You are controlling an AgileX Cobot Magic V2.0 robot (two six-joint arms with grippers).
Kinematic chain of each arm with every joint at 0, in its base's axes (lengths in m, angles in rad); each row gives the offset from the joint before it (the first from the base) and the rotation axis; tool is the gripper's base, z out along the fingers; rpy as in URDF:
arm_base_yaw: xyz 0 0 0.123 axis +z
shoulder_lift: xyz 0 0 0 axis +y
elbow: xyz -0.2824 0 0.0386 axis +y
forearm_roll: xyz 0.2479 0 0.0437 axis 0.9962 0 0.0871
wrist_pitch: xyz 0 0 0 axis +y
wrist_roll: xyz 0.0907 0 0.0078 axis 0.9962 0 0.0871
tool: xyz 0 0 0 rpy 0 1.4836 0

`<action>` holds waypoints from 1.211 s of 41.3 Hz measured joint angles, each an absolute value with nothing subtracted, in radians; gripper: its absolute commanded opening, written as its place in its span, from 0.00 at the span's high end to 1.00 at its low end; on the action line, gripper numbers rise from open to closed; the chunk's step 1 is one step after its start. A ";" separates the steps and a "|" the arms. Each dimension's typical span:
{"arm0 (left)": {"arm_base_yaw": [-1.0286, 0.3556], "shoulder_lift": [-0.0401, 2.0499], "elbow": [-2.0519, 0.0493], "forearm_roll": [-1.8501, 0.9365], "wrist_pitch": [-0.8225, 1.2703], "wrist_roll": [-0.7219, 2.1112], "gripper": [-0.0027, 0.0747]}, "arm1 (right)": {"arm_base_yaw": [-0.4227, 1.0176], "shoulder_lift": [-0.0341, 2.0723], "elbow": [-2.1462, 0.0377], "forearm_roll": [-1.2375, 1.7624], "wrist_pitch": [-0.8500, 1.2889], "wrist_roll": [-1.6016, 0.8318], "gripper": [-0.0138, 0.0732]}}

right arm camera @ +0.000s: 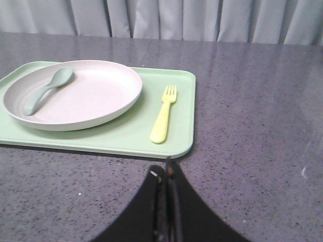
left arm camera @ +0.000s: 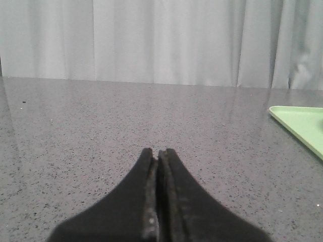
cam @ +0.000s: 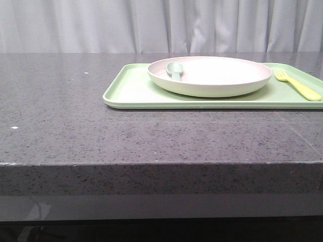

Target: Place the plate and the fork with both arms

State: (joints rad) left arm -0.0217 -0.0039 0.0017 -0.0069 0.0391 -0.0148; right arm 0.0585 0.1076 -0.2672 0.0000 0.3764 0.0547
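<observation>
Both sets of jaws are pressed shut on nothing, the left gripper low over bare table and the right gripper just short of the tray. The table is dark speckled stone with pale curtains behind. One green tray at the front view's upper right carries one plate holding one spoon, and one fork lies beside the plate at far right, tines toward the curtains, long axis running front to back.
</observation>
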 measured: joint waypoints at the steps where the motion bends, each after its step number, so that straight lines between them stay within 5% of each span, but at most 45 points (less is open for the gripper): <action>1: -0.022 -0.004 0.002 -0.007 0.039 -0.015 0.99 | 0.048 0.090 -0.230 0.000 0.351 0.055 0.92; 18: -0.022 -0.004 0.002 -0.007 0.039 -0.015 0.99 | 0.000 -0.009 0.019 0.000 0.112 0.053 0.92; 50: -0.022 -0.004 0.002 -0.007 0.039 -0.015 0.99 | 0.000 -0.009 0.027 0.000 0.026 0.053 0.92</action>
